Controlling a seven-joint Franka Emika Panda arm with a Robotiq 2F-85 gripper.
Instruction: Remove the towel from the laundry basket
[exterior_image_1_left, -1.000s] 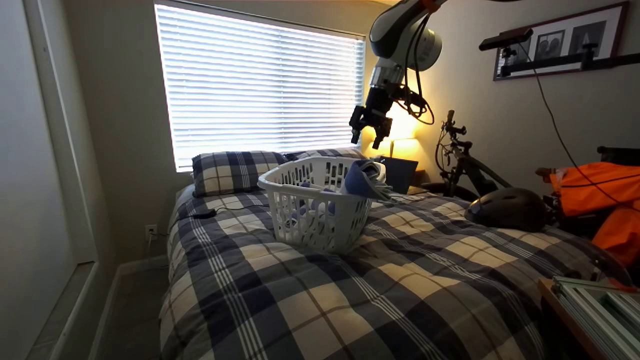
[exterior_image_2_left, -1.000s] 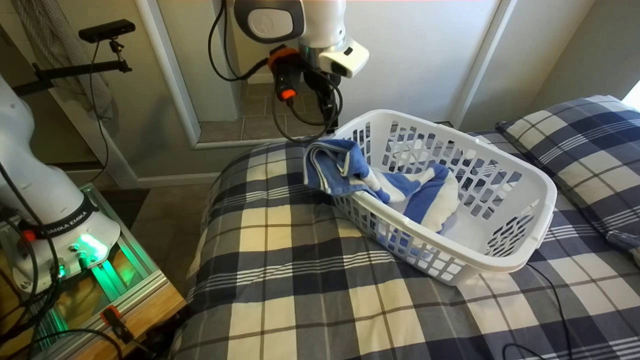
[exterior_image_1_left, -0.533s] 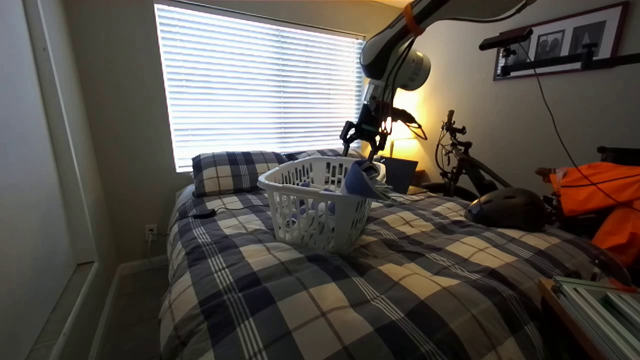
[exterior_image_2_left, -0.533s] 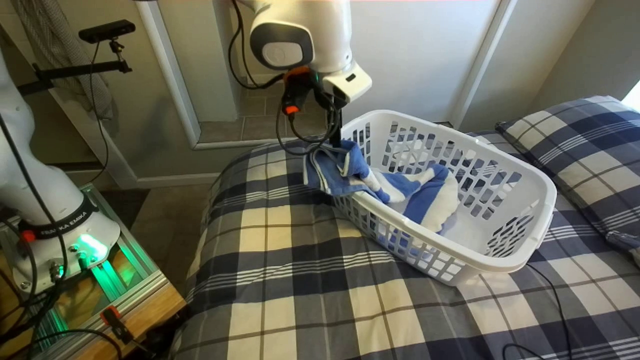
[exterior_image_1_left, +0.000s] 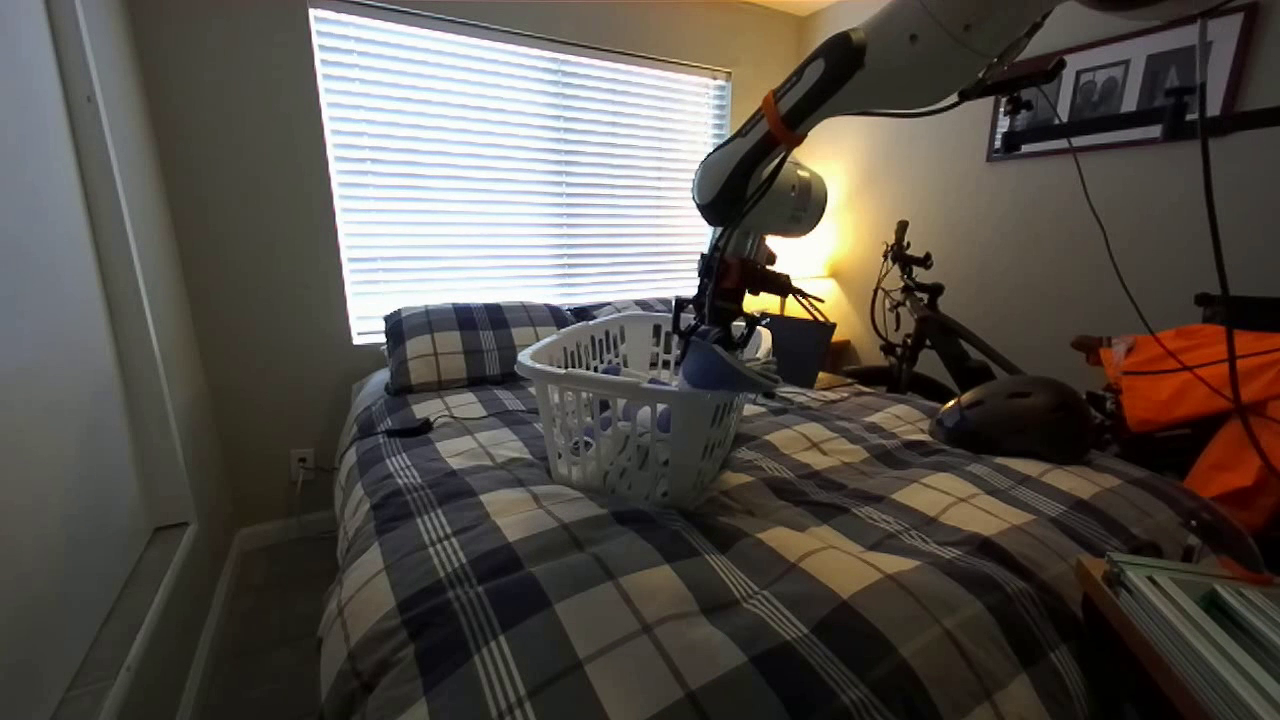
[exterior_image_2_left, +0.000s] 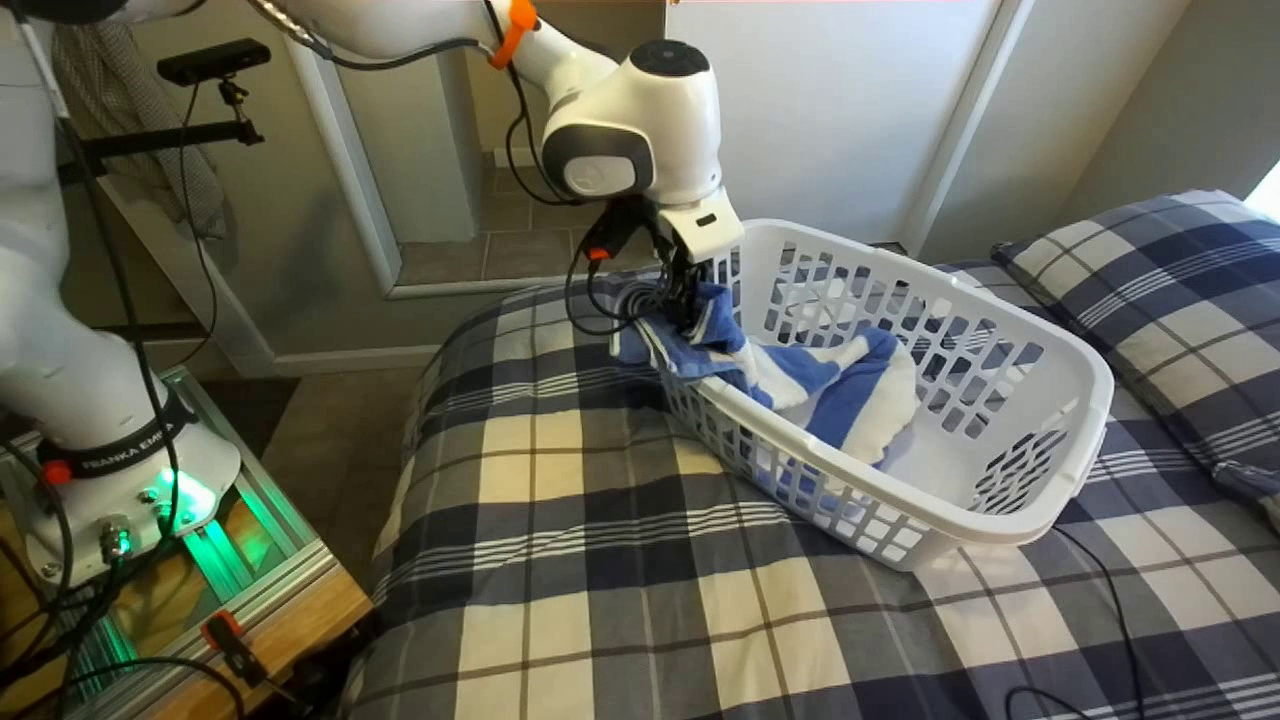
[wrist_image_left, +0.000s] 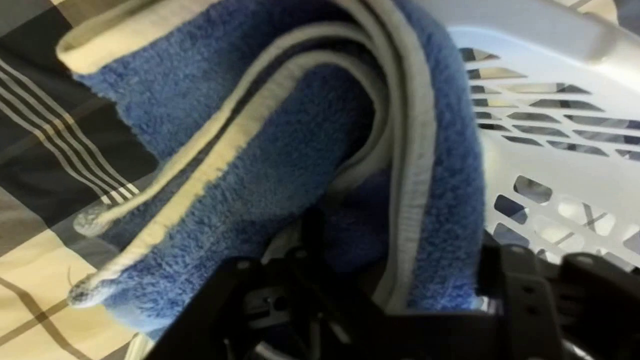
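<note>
In an exterior view my arm (exterior_image_1_left: 880, 65) — cut off at the top — leans down to the laundry basket (exterior_image_1_left: 690, 440). In an exterior view the towel (exterior_image_2_left: 800, 368) hangs partly out of it; my jaws hide some. In the wrist view my blurry jaws are spread, blue towel between.

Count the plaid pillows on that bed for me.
2. In an exterior view, one plaid pillow lies behind and left of the laundry basket; the other plaid pillow is mostly hidden behind it. More could be hidden there.
</note>
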